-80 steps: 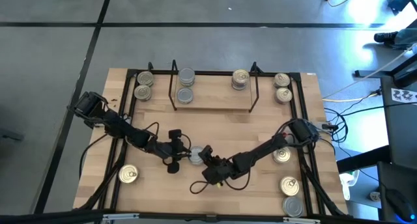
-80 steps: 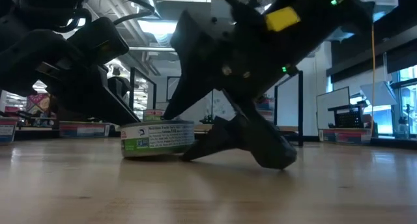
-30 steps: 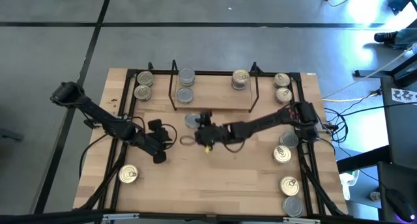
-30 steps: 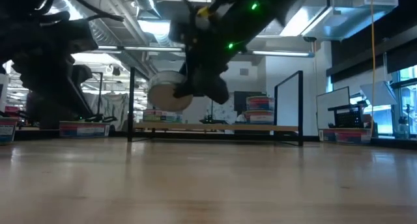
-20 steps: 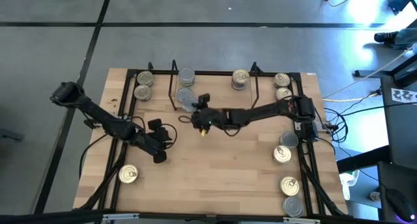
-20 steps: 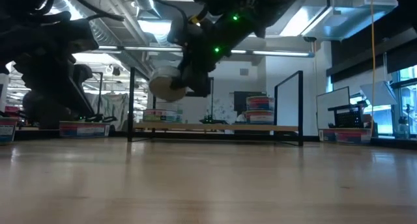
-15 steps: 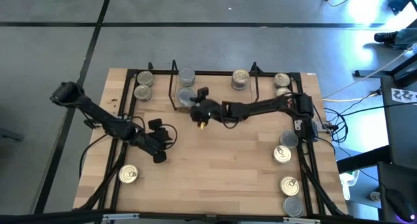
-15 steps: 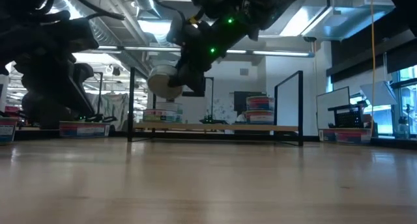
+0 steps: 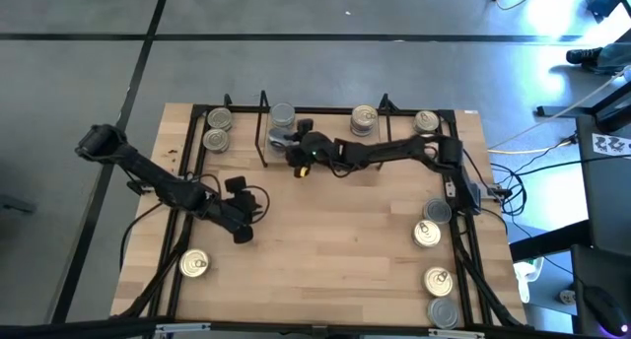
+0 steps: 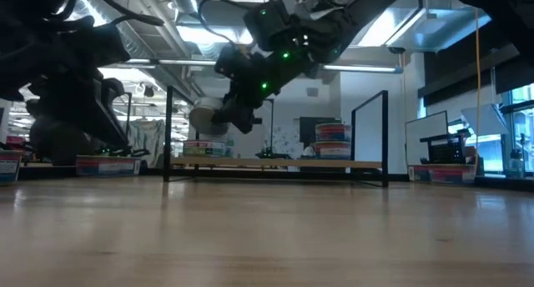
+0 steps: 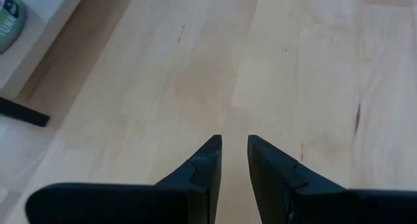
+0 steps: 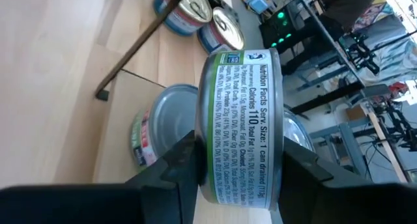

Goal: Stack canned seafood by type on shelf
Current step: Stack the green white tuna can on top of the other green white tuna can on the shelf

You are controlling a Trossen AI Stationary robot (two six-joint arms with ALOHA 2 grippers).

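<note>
Grey floor (image 9: 79, 73) with dark seams; ceiling ducts (image 10: 158, 37), bright windows (image 10: 509, 128) behind

The right arm stretches from its base at 3 o'clock across toward 11 o'clock, nearly straight and raised off the worktop. Its right end effector (image 9: 287, 145) has its fingers (image 12: 171, 168) closed on the rim of a tin (image 12: 240, 123), carried in the air. The left arm runs from 9 o'clock in toward the centre, bent low; its left end effector (image 9: 241, 236) points down and to the right, fingers (image 11: 204, 165) slightly apart, holding nothing.
</note>
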